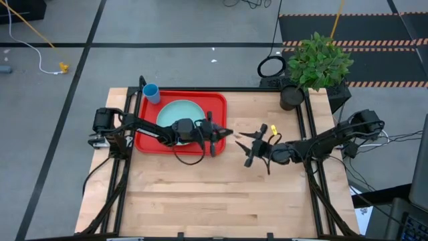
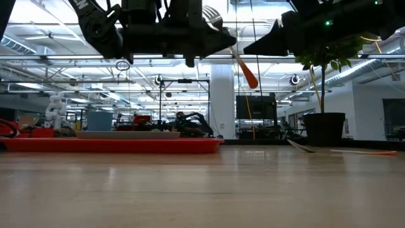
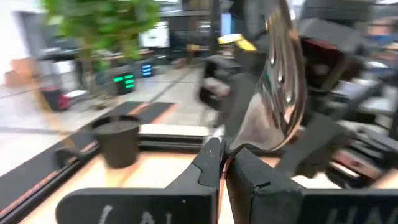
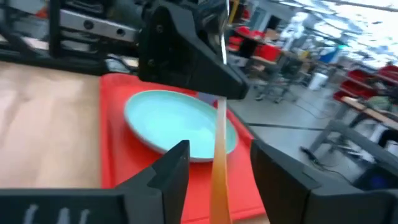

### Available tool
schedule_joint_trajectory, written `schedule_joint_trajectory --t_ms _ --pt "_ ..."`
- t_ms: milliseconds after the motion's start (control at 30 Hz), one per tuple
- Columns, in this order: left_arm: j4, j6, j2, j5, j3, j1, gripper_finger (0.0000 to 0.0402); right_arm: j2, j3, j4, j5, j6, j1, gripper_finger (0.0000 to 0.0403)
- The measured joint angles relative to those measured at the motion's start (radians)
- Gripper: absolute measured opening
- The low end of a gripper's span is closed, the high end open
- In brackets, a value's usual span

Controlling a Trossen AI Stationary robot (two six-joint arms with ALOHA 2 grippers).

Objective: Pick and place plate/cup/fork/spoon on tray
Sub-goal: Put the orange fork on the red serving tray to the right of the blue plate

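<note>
The pale green plate lies on the red tray. The blue cup stands at the tray's far left corner. My left gripper hovers at the tray's right edge, shut on the fork. My right gripper faces it from the right, open. Its fingers stand on either side of the fork's hanging orange handle without touching it. A utensil with an orange handle, seemingly the spoon, lies flat on the table under the right arm. My left gripper pinches the fork between its two fingers at the thin silver neck, just under the tined head. The fingers reach level from the table's left and lie across the fork. The tined head stands above the fingers. The handle slants down below them, clear of the table.
A potted plant stands at the table's far right corner. Black frame rails run along the table's left and right sides. Bare wood lies toward the near edge.
</note>
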Motion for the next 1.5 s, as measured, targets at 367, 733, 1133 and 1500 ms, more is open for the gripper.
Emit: schedule_joint_trajectory --t_ms 367,733,1133,1500 --pt "0.032 -0.186 0.000 -0.294 0.000 -0.020 0.0009 0.069 0.000 0.025 0.060 -0.034 -0.041 0.0124" --pt "0.041 -0.246 0.000 -0.409 0.000 -0.048 0.0006 0.213 0.000 0.214 0.168 -0.148 -0.065 0.0187" --pt "0.026 -0.352 0.000 -0.438 0.000 -0.052 0.0008 0.229 0.001 0.192 0.137 -0.198 -0.104 0.0157" --pt "0.038 -0.391 0.000 -0.483 0.000 -0.056 0.0008 0.229 0.001 0.189 0.100 -0.236 -0.110 0.0162"
